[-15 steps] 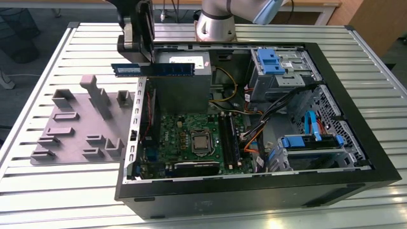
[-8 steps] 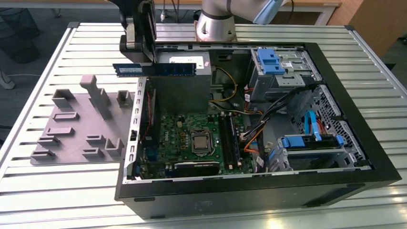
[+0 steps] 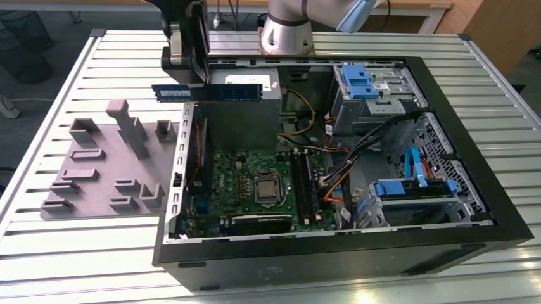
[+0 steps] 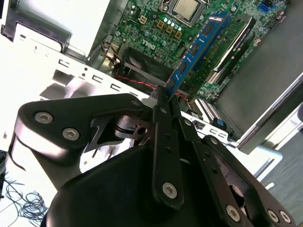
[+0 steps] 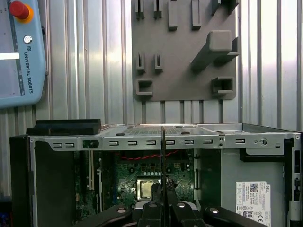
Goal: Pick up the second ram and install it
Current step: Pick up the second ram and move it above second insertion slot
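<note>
Second ram [image 3: 232, 92] is being held in the air by the gripper [image 3: 199, 81], with the jaws being pressed shut on the blue stick. In the exterior view the stick is being carried level, its long side horizontal, across the upper edge of the open computer case [image 3: 338, 253], at about 11 o'clock from the green motherboard [image 3: 241, 168]. The grey holder tray [image 3: 93, 183] is lying on the slatted bench [image 3: 68, 253] at about 9 o'clock from the case, just beside its wall. In the second wrist view the second ram [image 4: 196, 49] is being shown running away from the gripper [image 4: 164, 92], with its row of black chips facing the camera and the motherboard [image 4: 151, 23] lying beyond it. In the first wrist view the second ram [image 5: 163, 151] is being seen edge-on as a thin dark line, with the holder tray [image 5: 180, 47] at 12 o'clock from it.
</note>
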Available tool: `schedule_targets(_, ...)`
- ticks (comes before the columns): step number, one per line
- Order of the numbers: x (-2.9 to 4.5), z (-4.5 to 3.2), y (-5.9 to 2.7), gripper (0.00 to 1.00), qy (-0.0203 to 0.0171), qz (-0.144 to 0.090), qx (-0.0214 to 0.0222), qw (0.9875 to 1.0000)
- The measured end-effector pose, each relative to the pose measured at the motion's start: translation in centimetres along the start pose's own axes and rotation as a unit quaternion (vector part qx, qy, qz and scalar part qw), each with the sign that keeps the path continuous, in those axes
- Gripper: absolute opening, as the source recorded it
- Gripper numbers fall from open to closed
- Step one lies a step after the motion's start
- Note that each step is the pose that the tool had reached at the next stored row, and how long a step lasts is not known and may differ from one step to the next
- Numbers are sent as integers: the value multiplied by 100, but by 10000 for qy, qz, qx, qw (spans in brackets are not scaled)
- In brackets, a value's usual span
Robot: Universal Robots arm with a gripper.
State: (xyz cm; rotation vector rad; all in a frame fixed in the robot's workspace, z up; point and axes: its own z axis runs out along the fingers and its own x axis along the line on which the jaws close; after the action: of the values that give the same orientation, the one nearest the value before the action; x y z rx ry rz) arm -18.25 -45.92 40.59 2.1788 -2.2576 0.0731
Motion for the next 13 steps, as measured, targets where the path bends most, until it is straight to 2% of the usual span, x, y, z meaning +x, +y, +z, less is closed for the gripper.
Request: schedule_targets(13,-2,8,-32,14,0,-1,-1,10000)
